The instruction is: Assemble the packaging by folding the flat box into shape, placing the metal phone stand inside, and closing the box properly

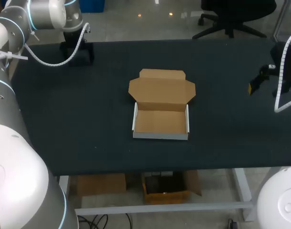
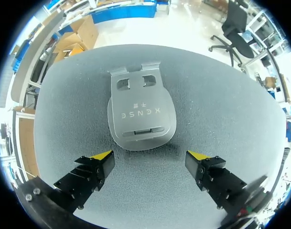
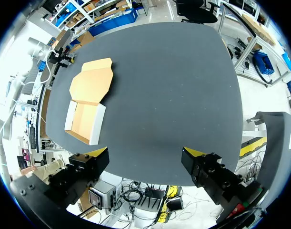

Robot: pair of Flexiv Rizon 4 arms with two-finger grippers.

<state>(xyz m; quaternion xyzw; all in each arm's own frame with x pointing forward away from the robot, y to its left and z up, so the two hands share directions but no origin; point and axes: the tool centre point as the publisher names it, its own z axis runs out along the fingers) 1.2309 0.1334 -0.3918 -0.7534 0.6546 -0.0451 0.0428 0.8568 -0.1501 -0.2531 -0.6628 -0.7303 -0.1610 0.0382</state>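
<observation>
Step in hand, as I judge it: picking up the metal phone stand (image 2: 141, 112) with your left tool (image 2: 150, 156); that tool is hanging released, fingers wide apart, gripping nothing; the stand is lying on the table (image 1: 88, 119) just ahead of the fingers, centred between them, hooked end pointing away. In the head view this arm is sitting at the upper left of the frame and hiding the stand. To do it well, you are probably wanting to come straight down, keeping the plate centred, and close across its two side edges; it is lying low and looking smooth, so a shallow bite is risking a slip. Your right tool (image 3: 146, 152) is hanging released and empty, at the right edge of the head view. The box (image 1: 160, 114) is sitting at frame centre, already folded; its tray is holding nothing; its lid is lying open toward the far side.
</observation>
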